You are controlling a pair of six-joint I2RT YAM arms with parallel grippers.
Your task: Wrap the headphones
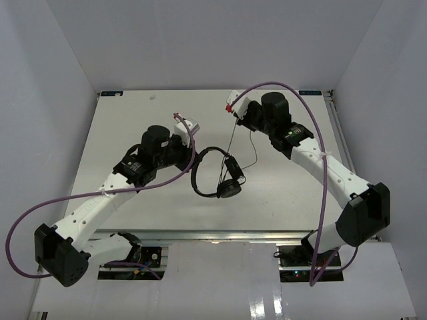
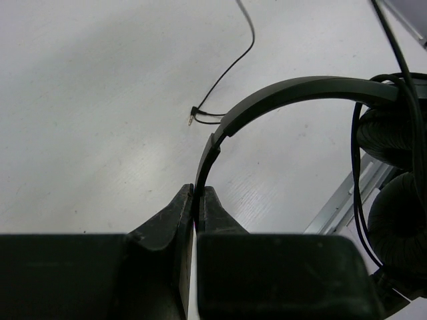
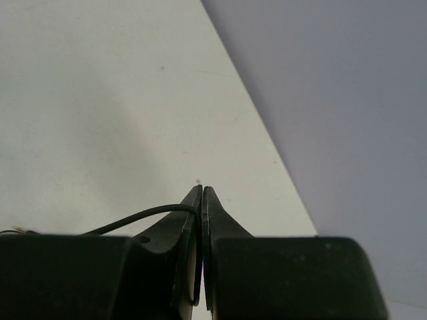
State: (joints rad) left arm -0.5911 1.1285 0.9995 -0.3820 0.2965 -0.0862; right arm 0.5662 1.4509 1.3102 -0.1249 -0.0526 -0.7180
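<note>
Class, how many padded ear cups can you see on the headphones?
2. Both at the left wrist view's right edge: upper ear cup under the headband, lower ear cup beneath it.

The bench [image 1: 133,127] is a pale off-white slab with a few small dark specks. Plain white walls box it in on the left [image 1: 40,100], the back [image 1: 213,40] and the right [image 1: 393,80]. A metal rail [image 1: 213,235] runs along its near edge. Below the rail lies a glossy white panel [image 1: 220,287] with bright reflections. The light is soft and even, leaving only faint grey shading. From the right wrist view the wall looks lilac-grey.
</note>
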